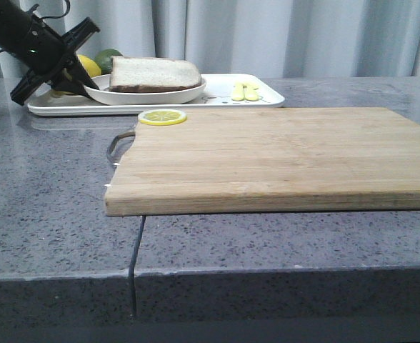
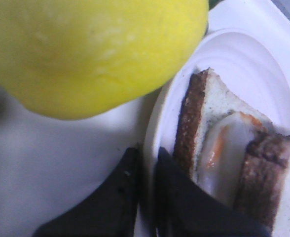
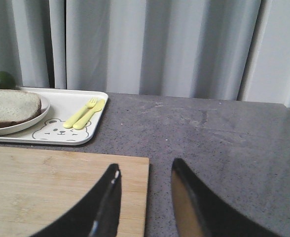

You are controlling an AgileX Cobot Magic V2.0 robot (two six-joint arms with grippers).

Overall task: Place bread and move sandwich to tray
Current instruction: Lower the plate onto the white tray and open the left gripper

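Note:
The sandwich (image 1: 155,74) lies on a round white plate (image 1: 146,95) that stands in the white tray (image 1: 217,98) at the back left. In the left wrist view a toast slice with fried egg (image 2: 219,143) lies under a thick slice of white bread (image 2: 283,192). My left gripper (image 2: 149,153) is shut on the plate's rim (image 2: 152,133), one finger inside and one outside; in the front view it is at the plate's left edge (image 1: 81,86). My right gripper (image 3: 145,170) is open and empty over the right end of the cutting board (image 3: 46,187). It does not show in the front view.
A large wooden cutting board (image 1: 267,157) fills the table's middle, with a lemon slice (image 1: 162,116) at its back left corner. A lemon (image 1: 88,66) and a lime (image 1: 108,57) sit behind the plate. A yellow fork and spoon (image 1: 244,91) lie in the tray.

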